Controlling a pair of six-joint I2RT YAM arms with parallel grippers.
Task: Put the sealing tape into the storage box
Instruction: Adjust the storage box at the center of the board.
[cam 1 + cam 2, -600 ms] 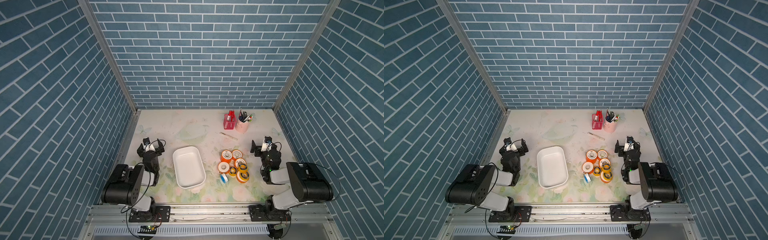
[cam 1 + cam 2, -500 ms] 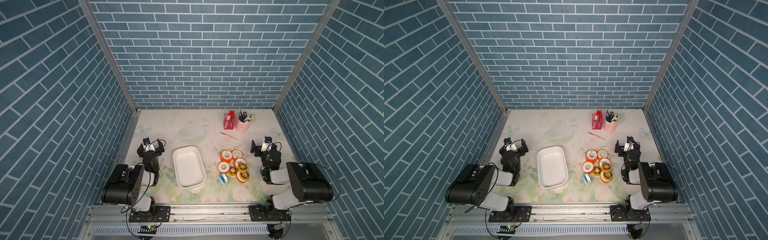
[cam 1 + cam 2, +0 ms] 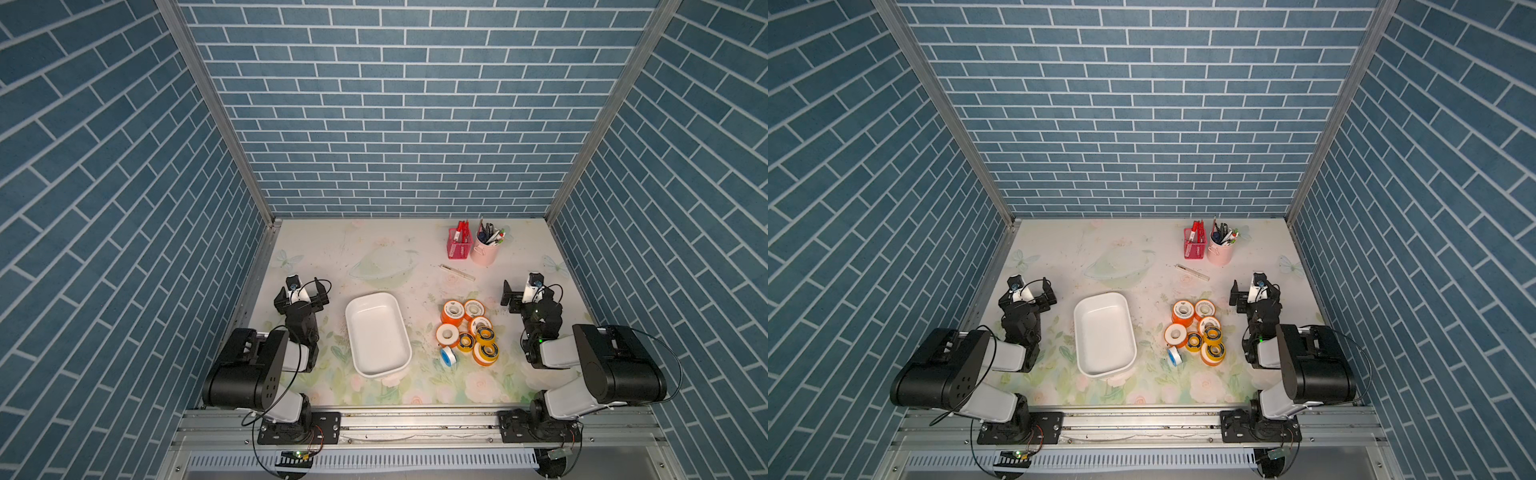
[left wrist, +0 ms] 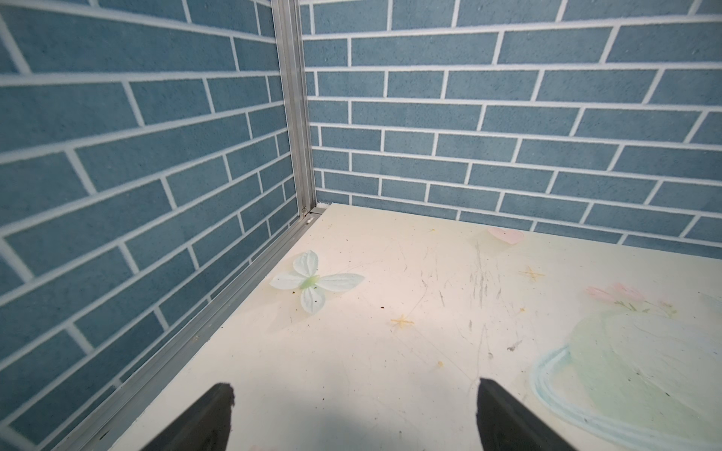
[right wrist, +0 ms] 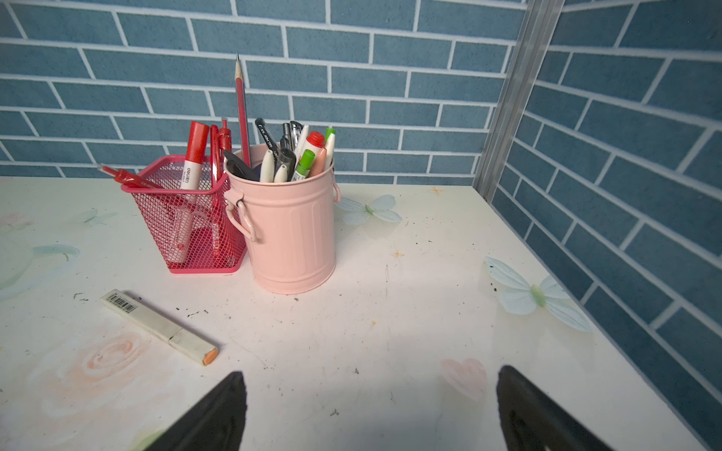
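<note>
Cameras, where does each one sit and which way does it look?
Top view: high over the robot's end, looking down on storage box, sealing tape, both arms, open left claw and right claw.
Top view: beside it, same look at the storage box.
Left wrist: on the left arm, facing the table's far corner; left claw tips show.
Right wrist: on the right arm, facing pink pen cup and red basket; right claw tips show.
Shared: top views show that pink pen cup too.

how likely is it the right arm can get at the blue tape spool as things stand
Probably yes. The right gripper is open and empty, and the blue spool lies uncovered; only the yellow and orange-and-white spools beside it may crowd the jaws.
</note>
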